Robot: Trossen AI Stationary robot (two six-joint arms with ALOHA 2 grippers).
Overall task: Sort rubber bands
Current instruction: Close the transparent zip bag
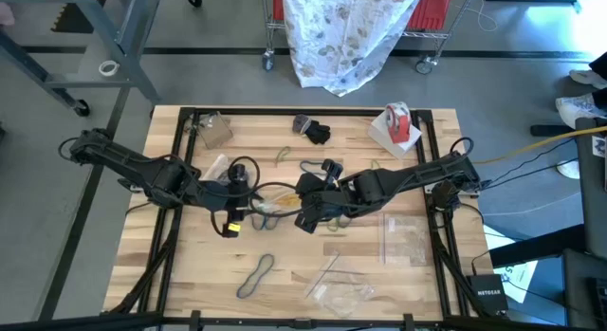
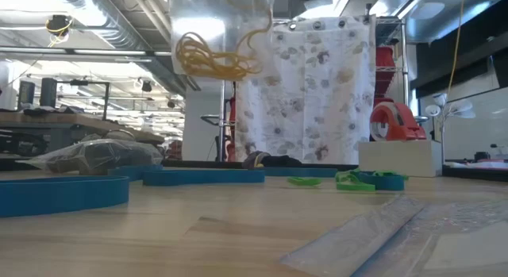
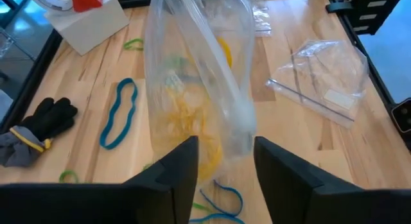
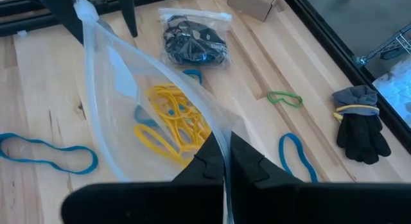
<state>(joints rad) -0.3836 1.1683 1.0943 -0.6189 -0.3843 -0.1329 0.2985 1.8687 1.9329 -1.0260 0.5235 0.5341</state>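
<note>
A clear bag (image 4: pixel 128 108) is held up over the middle of the tabletop (image 1: pixel 171 265), between the left hand (image 3: pixel 221 169) and the right hand (image 4: pixel 225 163). Rubber bands (image 4: pixel 170 124) are gathered inside it. Gloves (image 1: pixel 313 130) lie at the far edge, a tape roll (image 1: pixel 398 120) to their right.

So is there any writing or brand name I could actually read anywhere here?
"NETGEAR": white letters on the small black box off the table's right front corner, seen from above.
The white label on the clear bag lying on the table: too blurred to read.
Nothing else is legible.
</note>
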